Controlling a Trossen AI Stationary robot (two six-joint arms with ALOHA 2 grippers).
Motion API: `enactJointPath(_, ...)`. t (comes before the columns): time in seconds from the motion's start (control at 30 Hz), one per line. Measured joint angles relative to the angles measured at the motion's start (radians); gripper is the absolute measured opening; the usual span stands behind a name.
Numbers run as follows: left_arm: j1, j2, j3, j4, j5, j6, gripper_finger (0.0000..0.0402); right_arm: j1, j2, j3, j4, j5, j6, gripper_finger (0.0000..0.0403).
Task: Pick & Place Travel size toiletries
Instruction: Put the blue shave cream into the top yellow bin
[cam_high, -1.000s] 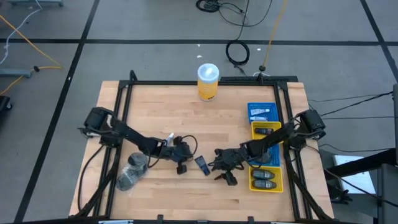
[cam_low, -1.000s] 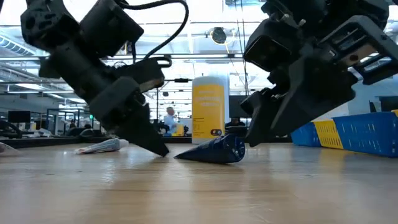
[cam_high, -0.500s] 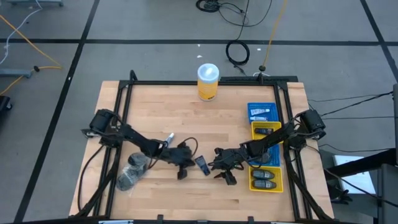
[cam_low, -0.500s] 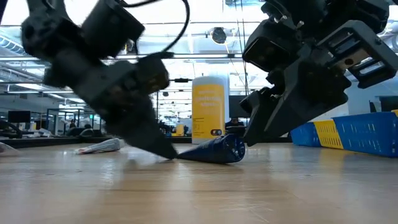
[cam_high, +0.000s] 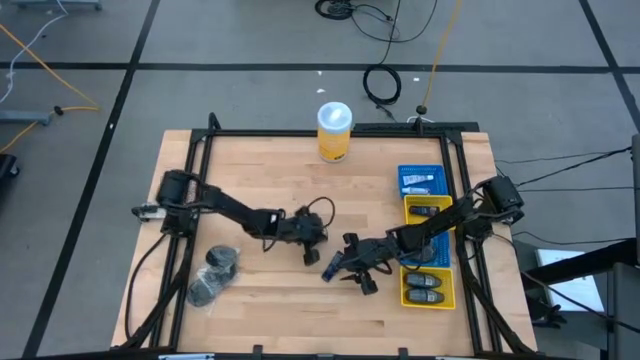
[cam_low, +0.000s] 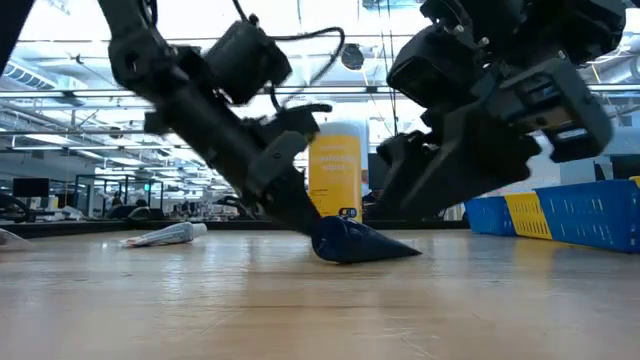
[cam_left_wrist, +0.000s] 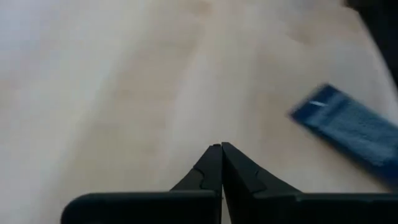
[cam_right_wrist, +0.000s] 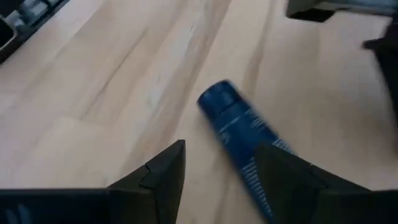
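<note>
A dark blue tube (cam_high: 332, 266) (cam_low: 355, 243) lies flat on the wooden table between my two grippers. My left gripper (cam_high: 312, 256) (cam_left_wrist: 221, 147) is shut, its tips on the table just left of the tube (cam_left_wrist: 348, 129). My right gripper (cam_high: 348, 268) (cam_right_wrist: 221, 155) is open and low over the table. Its fingers stand on either side of the tube's flat end (cam_right_wrist: 264, 165), and the round cap (cam_right_wrist: 214, 98) points away from it. Two grey jars (cam_high: 212, 272) rest near the table's left edge. A white tube (cam_low: 165, 235) lies behind the left arm. My left gripper comes down slanting from the table's left. In the low view its shut tips (cam_low: 312, 228) seem to meet the tube's cap end (cam_low: 330, 240), but its wrist view shows a gap, so I cannot tell whether it touches. My right gripper has one finger (cam_right_wrist: 289, 171) over the tube's edge; I cannot tell whether it touches.
A yellow canister with a white lid (cam_high: 335, 130) stands at the far edge. A blue bin with white tubes (cam_high: 420, 180) and yellow bins with dark pieces (cam_high: 425, 288) sit along the right side. A black frame (cam_high: 200, 170) borders the table.
My shut left gripper has swept toward the table's right and a little toward its far edge, up to the blue tube. The tube has swung around on the table and slid slightly right; in the low view its flat end now points right instead of its cap.
</note>
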Motion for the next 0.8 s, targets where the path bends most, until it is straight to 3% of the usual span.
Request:
enactJointPath(0.13,-0.052,-0.143,0.001,-0.25,-0.222,0.0,0.0006,-0.002,0.024,0.0,0.102,0.012,-0.052,0.0222)
enactJointPath(0.23,-0.104,-0.226,-0.006,-0.367,-0.329,-0.005,0.0003,-0.009,0.067,-0.001,0.152,0.009,-0.085,0.0255)
enactJointPath(0.43,-0.206,-0.277,-0.056,-0.347,-0.415,-0.077,0.001,-0.045,0.157,0.0,0.246,0.008,-0.121,0.0276)
enactJointPath(0.6,-0.267,-0.257,-0.097,-0.259,-0.459,-0.106,0.0007,-0.064,0.18,0.008,0.243,0.004,-0.143,0.024)
enactJointPath(0.8,-0.294,-0.242,-0.135,-0.16,-0.485,-0.072,0.0007,-0.066,0.158,0.007,0.201,0.006,-0.15,0.0139)
